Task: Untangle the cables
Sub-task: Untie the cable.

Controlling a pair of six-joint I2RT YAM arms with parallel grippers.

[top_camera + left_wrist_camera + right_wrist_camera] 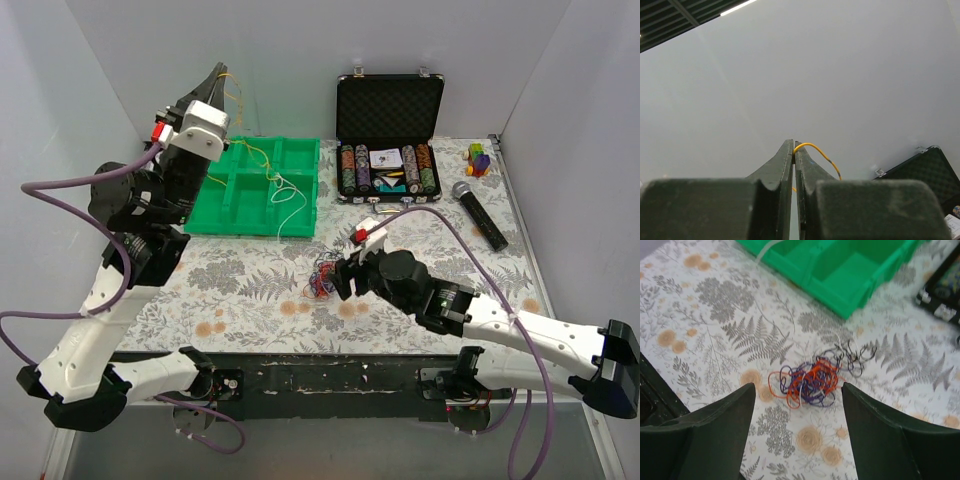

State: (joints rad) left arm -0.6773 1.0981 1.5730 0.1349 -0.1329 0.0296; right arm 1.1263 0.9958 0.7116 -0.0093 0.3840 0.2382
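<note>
A tangle of thin red, blue, white and black cables (pixel 324 276) lies on the fern-patterned table; it also shows in the right wrist view (pixel 815 380). My right gripper (pixel 340 277) is open, just right of and above the tangle, its fingers (pixel 725 415) either side of it in the right wrist view. My left gripper (pixel 217 78) is raised high over the green tray (pixel 300 160), shut on a thin yellow cable (pixel 817 150). The yellow cable (pixel 236 92) hangs down from it toward the tray. A white cable (pixel 291 193) lies in the tray.
An open black case (pixel 389 105) with poker chips stands at the back. A microphone (pixel 479 213) lies at the right, a coloured block toy (pixel 479 159) behind it. White walls enclose the table.
</note>
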